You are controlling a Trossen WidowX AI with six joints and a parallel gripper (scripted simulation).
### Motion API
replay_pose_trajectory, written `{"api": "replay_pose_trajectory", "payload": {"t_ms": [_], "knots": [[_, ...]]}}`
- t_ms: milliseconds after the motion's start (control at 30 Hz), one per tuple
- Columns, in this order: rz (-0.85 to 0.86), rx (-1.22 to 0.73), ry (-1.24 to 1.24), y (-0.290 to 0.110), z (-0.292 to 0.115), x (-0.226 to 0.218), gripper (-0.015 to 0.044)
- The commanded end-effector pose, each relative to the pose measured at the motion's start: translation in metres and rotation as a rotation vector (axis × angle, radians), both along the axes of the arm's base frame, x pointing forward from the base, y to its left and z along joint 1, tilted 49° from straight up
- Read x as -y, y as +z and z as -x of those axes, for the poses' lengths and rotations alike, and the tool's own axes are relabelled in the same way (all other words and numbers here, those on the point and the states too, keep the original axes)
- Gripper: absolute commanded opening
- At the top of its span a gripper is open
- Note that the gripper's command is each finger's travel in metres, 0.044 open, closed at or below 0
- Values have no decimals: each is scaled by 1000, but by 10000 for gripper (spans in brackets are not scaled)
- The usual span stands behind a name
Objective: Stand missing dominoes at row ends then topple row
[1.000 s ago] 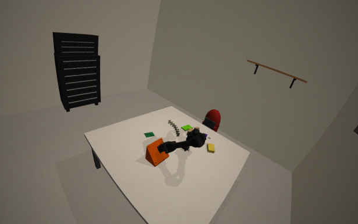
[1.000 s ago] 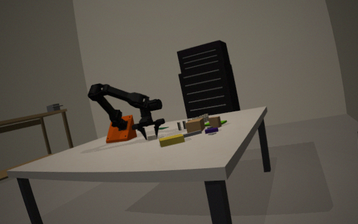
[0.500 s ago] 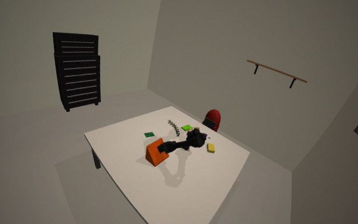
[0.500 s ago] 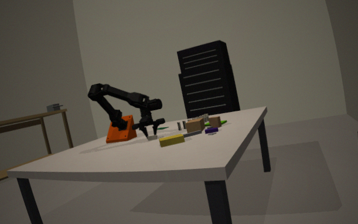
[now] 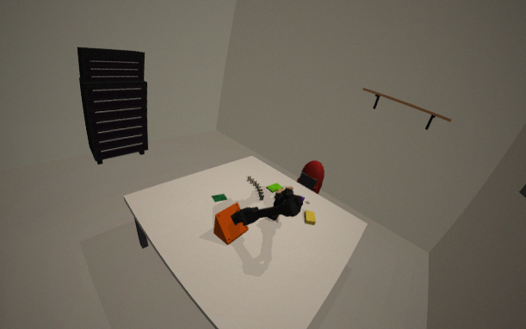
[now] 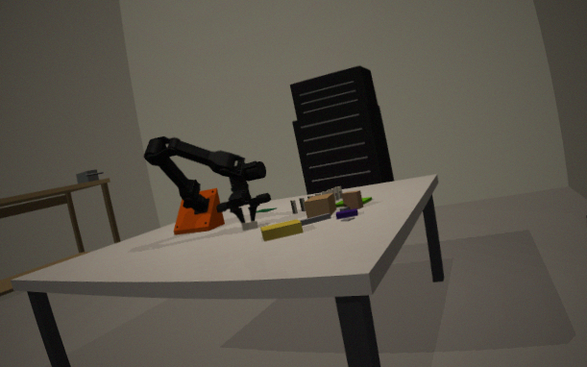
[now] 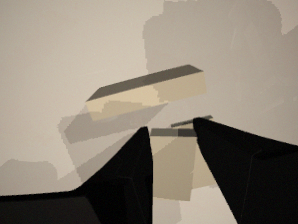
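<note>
A row of small grey dominoes [image 5: 255, 187] [image 6: 297, 206] stands on the white table [image 5: 298, 276] [image 6: 236, 269], beyond the arm. My gripper [image 6: 245, 214] [image 7: 170, 129] points down at the table in front of the orange base. Its fingers are closed on the sides of a pale domino [image 7: 173, 165] [image 6: 250, 224] that lies flat on the table. A second pale domino [image 7: 148, 91] lies flat just beyond the fingertips in the wrist view. In the top view the arm hides the fingers.
The orange arm base [image 5: 229, 224] [image 6: 200, 218] stands mid-table. A yellow block [image 5: 310, 217] [image 6: 281, 230], two brown boxes [image 6: 320, 206] [image 6: 353, 199], a purple block [image 6: 347, 213] and green pads [image 5: 275, 188] [image 5: 219, 197] lie nearby. A red object [image 5: 312, 176] stands past the far edge.
</note>
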State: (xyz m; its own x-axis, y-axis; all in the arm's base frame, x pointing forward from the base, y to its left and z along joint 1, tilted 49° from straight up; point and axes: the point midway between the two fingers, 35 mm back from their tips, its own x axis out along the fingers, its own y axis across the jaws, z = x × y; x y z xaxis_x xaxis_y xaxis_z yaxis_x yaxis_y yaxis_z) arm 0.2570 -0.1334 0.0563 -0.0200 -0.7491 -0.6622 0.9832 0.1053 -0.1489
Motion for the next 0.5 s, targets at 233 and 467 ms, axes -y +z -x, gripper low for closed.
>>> {"api": "replay_pose_trajectory", "payload": {"t_ms": [233, 467], "knots": [[-36, 12, 5, 38, -12, -52, 107], [-6, -20, -11, 81, -6, -82, 107]]}}
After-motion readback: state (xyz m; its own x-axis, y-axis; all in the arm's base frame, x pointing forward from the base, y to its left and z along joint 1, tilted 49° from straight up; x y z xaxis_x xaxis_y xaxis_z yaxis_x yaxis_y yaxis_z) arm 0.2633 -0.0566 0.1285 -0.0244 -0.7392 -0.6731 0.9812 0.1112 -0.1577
